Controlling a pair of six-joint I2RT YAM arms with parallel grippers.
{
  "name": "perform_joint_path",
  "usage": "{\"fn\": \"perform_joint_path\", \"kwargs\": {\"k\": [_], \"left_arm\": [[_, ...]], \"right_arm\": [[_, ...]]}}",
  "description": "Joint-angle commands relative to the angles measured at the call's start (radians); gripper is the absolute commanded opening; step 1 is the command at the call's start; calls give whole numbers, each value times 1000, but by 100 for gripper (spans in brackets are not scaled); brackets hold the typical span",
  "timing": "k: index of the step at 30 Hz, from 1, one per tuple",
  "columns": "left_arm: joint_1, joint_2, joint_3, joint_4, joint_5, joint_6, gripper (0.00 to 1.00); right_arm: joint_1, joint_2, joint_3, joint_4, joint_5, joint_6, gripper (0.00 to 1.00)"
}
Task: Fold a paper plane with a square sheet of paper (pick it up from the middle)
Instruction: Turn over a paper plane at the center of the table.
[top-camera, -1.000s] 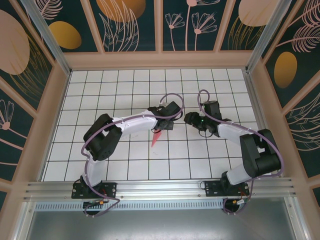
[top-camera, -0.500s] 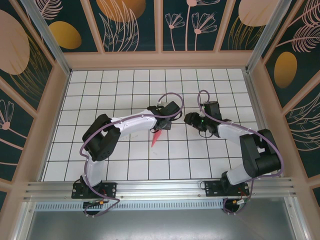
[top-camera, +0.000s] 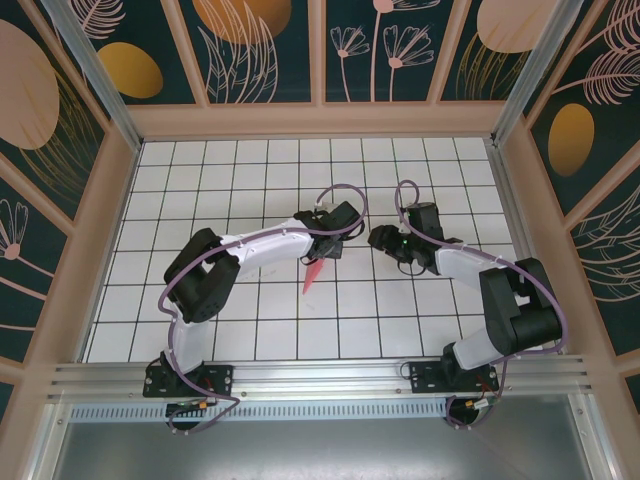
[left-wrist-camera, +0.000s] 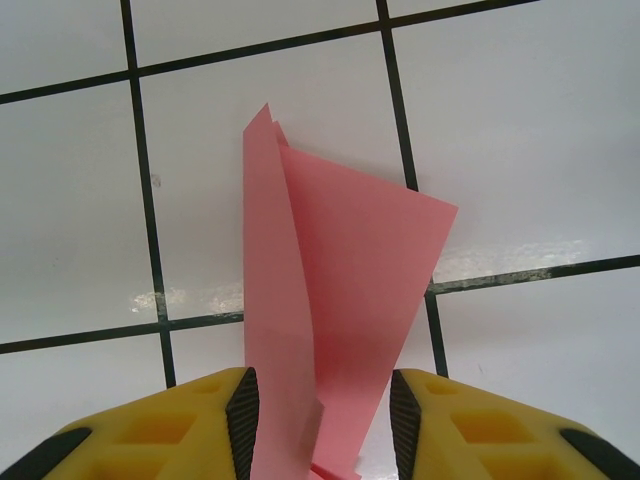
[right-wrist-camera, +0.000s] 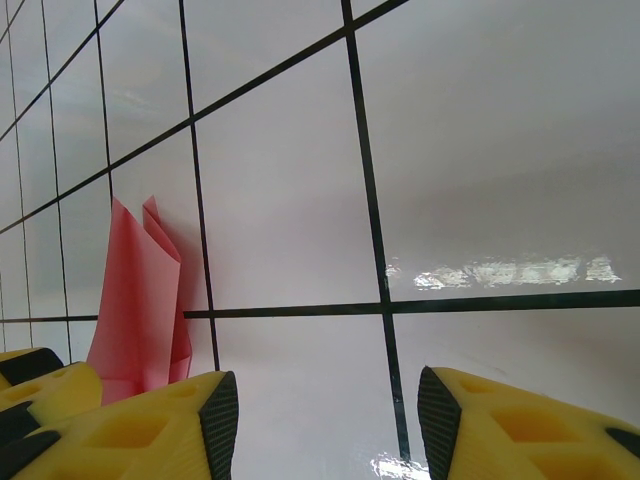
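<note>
Jaws of left gripper (left-wrist-camera: 320, 405) flank the folded paper plane (left-wrist-camera: 350, 260) mid table (top-camera: 250, 340), grip unclear, right gripper (right-wrist-camera: 328, 420) spread and empty nearby; plane unmoved since a second ago, so grasp looks pending

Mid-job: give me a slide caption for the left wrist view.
Pink paper plane between the yellow fingers of the left tool, white gridded table behind.

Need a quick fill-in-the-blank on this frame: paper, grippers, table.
1. The paper plane stands between the fingers of the ___ arm's gripper.
2. The right gripper is ___, with bare tile showing between its fingers.
3. The table has ___ tiles with dark grid lines.
Missing words: left; open; white.
</note>
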Motion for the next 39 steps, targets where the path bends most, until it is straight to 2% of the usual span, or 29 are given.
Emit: {"fn": "perform_joint_path", "kwargs": {"k": [1, 14, 21, 25, 27, 32, 36, 39], "left_arm": [[-1, 26, 27, -34, -26, 11, 42], [0, 119, 92, -109, -110, -15, 29], [-1, 98, 103, -126, -133, -37, 13], [0, 56, 100, -119, -140, -58, 0], [-1, 28, 88, -95, -134, -61, 0], [7, -63, 4, 58, -76, -64, 0], [37, -157, -141, 335, 100, -96, 0], [71, -196, -263, 570, 238, -176, 0]], "right_arm": [[-8, -4, -18, 0, -6, 12, 54], [-13, -10, -16, -3, -5, 9, 54], [-17, -12, -15, -7, -6, 8, 54], [-20, -15, -12, -10, -3, 9, 54], [-21, -23, -12, -10, -1, 13, 54], [-30, -62, -19, -2, -10, 22, 54], [-33, -104, -26, 6, -29, 36, 54], [-32, -147, -41, 17, -20, 55, 54]]}}
